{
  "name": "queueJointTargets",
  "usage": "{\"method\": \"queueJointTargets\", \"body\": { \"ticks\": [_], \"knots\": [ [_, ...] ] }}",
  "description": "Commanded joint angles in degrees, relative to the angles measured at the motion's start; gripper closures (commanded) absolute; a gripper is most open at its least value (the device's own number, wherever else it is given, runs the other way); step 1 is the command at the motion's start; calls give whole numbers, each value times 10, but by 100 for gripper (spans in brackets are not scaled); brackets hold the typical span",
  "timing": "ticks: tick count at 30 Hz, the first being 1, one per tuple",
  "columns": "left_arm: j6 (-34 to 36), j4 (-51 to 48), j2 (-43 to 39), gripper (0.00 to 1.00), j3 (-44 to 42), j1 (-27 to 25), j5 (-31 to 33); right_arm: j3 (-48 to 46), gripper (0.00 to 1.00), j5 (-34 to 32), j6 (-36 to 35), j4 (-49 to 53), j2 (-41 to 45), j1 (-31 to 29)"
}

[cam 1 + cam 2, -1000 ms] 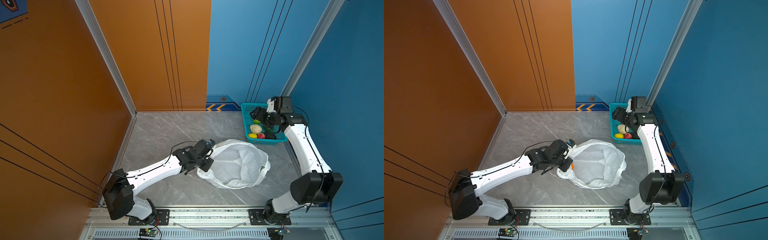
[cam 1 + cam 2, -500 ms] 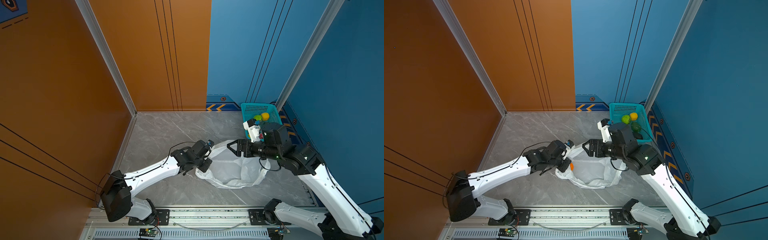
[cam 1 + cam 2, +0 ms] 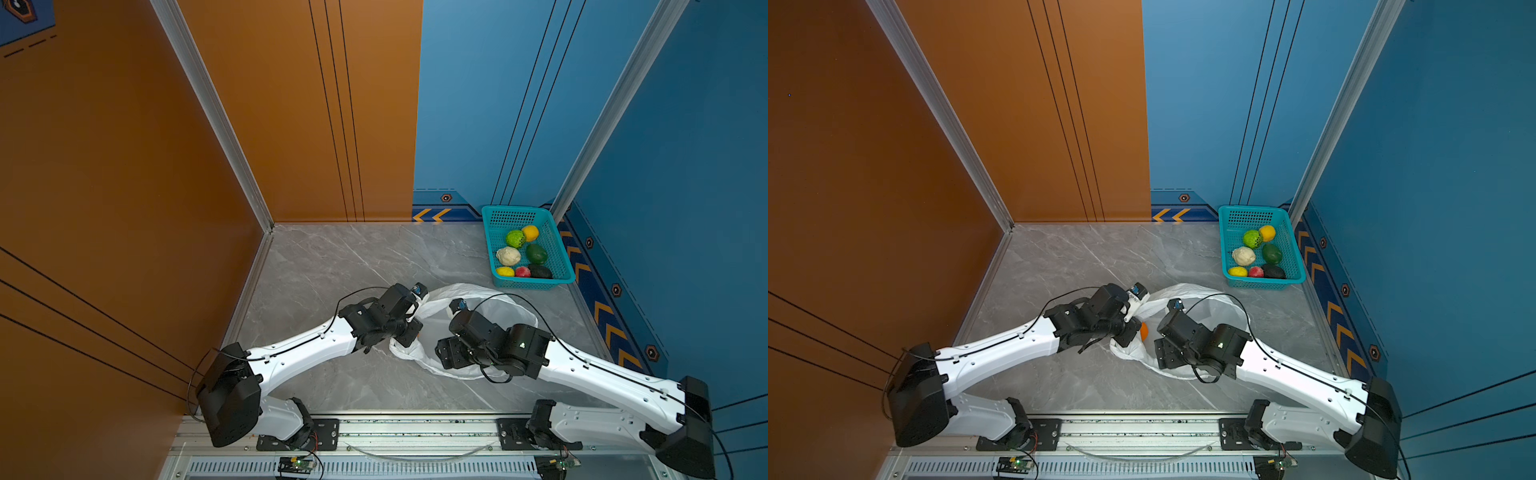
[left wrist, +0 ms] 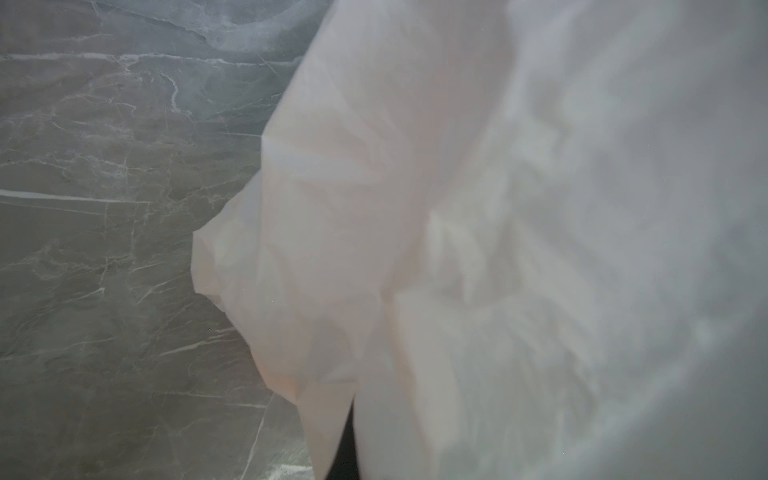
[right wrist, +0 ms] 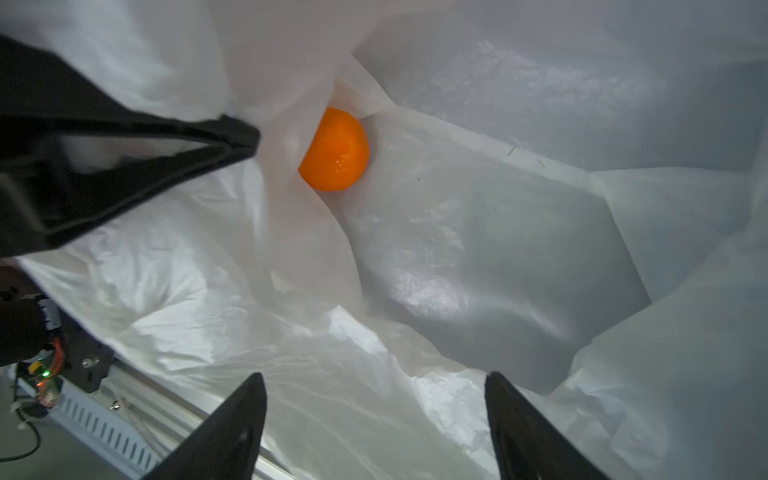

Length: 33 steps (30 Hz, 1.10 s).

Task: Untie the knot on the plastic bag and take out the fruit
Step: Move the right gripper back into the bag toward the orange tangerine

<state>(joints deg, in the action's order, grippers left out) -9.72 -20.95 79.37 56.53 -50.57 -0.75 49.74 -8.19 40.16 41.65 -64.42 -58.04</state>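
The left gripper [image 5: 248,135] has its jaws closed on a fold of the bag [image 3: 494,305] at the left rim, holding the mouth up off the marble floor [image 3: 332,266]. No knot is visible and the mouth gapes, so untying appears done and the step in hand is emptying. An orange [image 5: 334,149] lies inside the bag, just beside the left gripper's tip, partly tucked under a fold. The right gripper [image 5: 374,377] has its jaws wide apart with nothing between them, over the bag's interior, facing the orange but apart from it. The basket [image 3: 559,249] at far right holds seven fruit [image 3: 537,253]. Next move, as judged: advance the right gripper, straddle the orange without pinching film, close, lift clear.
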Motion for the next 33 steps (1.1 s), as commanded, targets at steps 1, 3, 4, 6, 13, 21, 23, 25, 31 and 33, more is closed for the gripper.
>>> {"method": "queueJointTargets", "body": {
  "ticks": [1, 3, 4, 6, 13, 21, 23, 25, 31, 33],
  "knots": [
    [28, 12, -22, 100, -16, -1, -16, -44, 18, -61, 21, -85, -14, 0],
    [35, 11, -25, 100, -21, -5, -18, -64, 17, -69, 25, -109, -30, 3],
    [35, 9, -26, 100, -23, -6, -18, -69, 17, -72, 28, -116, -37, 5],
    [32, -1, -28, 100, -26, -6, -13, -79, 17, -75, 35, -125, -52, 8],
    [-12, -58, -40, 100, -41, -15, 37, -114, 17, -91, 85, -109, -60, 10],
    [-41, -116, -44, 100, -46, -40, 117, -146, 16, -126, 136, -62, -61, 10],
    [-41, -115, -43, 100, -42, -42, 118, -157, 16, -151, 151, -43, -48, 13],
    [-35, -108, -38, 100, -33, -42, 118, -167, 16, -173, 159, -24, -28, 22],
    [-4, -34, -7, 100, 10, -43, 95, -183, 16, -244, 163, 83, 82, 101],
    [2, 3, 5, 100, 21, -45, 80, -187, 16, -257, 154, 114, 131, 139]
  ]
}}
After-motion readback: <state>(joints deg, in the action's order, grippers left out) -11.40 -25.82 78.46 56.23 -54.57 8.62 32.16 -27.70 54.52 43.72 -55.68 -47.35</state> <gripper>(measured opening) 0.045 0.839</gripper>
